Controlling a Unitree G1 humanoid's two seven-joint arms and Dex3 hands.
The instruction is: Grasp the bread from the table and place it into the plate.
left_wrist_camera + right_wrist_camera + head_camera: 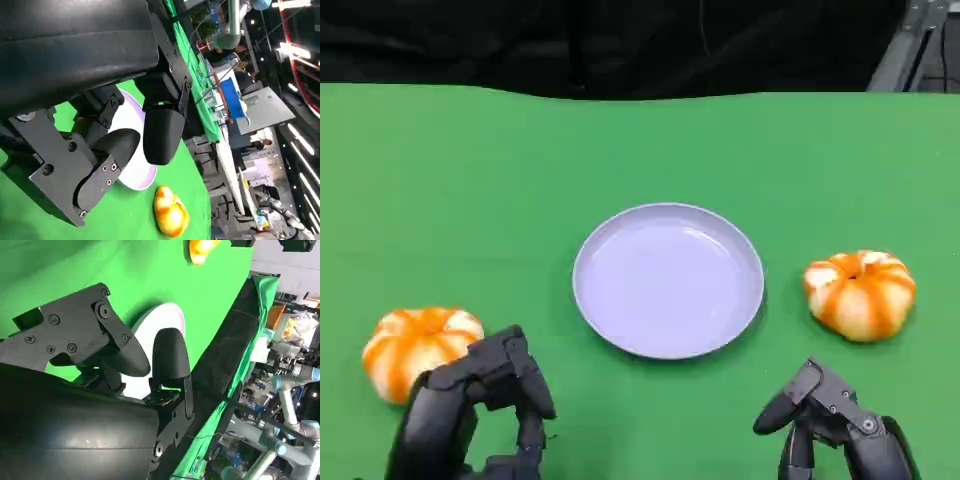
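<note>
So there are two pumpkin-shaped bread rolls on the green counter (470,160), which is the first snag: the task just says "the bread". One bread roll (415,350) sits near-left, right beside the left hand (485,405); the other bread roll (860,293) is on the right, a bit farther back than the right hand (830,420). The plate (668,280) sits in the middle between them with nothing in it.

Neither hand is holding anything. The left hand has its fingers curved with a gap between them, just beside its roll, maybe brushing it (can't tell from here). The right hand's fingers are loosely apart too, well short of its roll.

What could go wrong: those rolls are round and lobed, so fingers closing off-centre could squirt one sideways or roll it along the counter. The left hand is so close that a sloppy approach might shove the roll away. The plate looks light and shallow, so a low carry could clip the rim and slide it.

As for orientation, both rolls sit top-up, roughly round, so no real long axis to line up with.
</note>
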